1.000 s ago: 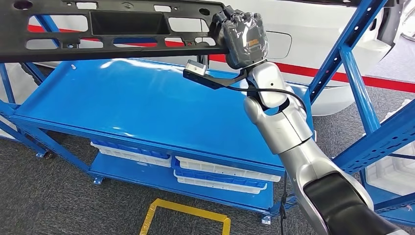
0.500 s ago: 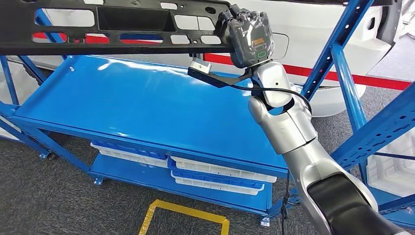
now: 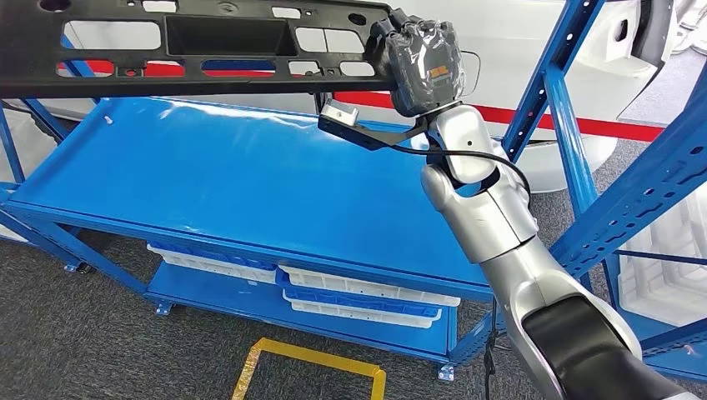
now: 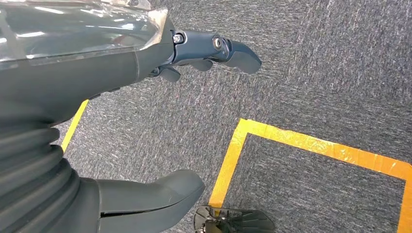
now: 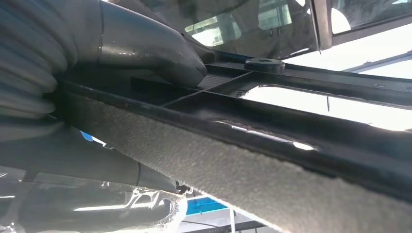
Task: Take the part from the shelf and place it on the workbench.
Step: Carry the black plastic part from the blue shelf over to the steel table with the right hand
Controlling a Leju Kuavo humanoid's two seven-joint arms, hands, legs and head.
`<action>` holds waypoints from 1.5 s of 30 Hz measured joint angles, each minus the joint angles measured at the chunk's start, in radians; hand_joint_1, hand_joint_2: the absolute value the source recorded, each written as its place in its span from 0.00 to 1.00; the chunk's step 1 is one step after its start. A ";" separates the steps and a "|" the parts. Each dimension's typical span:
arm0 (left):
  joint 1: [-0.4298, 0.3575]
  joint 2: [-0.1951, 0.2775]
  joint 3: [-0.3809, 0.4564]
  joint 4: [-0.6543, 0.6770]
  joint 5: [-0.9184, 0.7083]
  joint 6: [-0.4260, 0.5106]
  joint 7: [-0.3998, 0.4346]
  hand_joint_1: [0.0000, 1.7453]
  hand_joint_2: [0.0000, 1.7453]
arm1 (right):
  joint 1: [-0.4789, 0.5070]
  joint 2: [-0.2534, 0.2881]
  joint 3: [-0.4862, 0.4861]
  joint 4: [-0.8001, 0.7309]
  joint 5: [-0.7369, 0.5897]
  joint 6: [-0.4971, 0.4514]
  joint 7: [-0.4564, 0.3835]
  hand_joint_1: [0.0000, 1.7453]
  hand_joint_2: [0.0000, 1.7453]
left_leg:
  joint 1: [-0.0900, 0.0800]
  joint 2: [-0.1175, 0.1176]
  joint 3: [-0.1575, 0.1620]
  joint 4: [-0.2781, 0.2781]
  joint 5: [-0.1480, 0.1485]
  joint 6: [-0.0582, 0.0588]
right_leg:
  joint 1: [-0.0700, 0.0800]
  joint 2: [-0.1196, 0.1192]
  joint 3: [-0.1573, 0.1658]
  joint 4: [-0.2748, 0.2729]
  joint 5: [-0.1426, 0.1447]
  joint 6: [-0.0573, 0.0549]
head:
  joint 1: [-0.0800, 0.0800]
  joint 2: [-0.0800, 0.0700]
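Observation:
The part is a long black plastic panel (image 3: 192,46) with several cut-outs, held level high above the blue shelf. My right hand (image 3: 419,62) grips its right end, and the silver arm rises from the lower right. In the right wrist view the thumb (image 5: 145,41) presses on the panel's ribbed face (image 5: 272,131). My left hand (image 4: 145,97) hangs over grey carpet with its fingers (image 4: 216,48) spread and nothing between them.
The blue shelf (image 3: 217,192) lies bare below the panel, with white and blue trays (image 3: 350,296) on its lower level. Blue uprights (image 3: 550,100) stand at the right. A white car body (image 3: 534,75) is behind. Yellow floor tape (image 3: 308,367) marks the carpet.
The whole picture has shifted, so the camera has moved. The right hand keeps its grip on the panel, which now sits about as high in view as a second ago.

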 joint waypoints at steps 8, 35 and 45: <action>0.001 -0.002 0.001 0.000 0.000 0.000 0.000 0.00 1.00 | 0.000 0.000 0.000 -0.002 0.000 0.000 0.000 1.00 1.00 | -0.009 -0.002 -0.006 0.000 -0.003 -0.053 | 0.001 -0.003 -0.004 0.001 -0.001 0.000 | 0.000 0.000; 0.008 -0.006 0.015 0.001 0.001 0.000 -0.008 0.00 1.00 | 0.013 -0.002 -0.009 -0.026 -0.001 0.030 0.006 1.00 1.00 | 0.023 0.015 -0.121 0.184 -0.091 -0.054 | -0.023 -0.012 -0.045 0.037 0.018 -0.008 | 0.000 0.000; -0.003 -0.008 0.015 -0.001 -0.009 0.000 -0.013 0.00 1.00 | 0.004 -0.015 -0.019 -0.037 -0.004 0.037 0.004 1.00 1.00 | -0.035 0.013 0.063 0.065 -0.132 0.011 | 0.014 -0.019 -0.108 0.030 0.092 0.000 | 0.003 0.000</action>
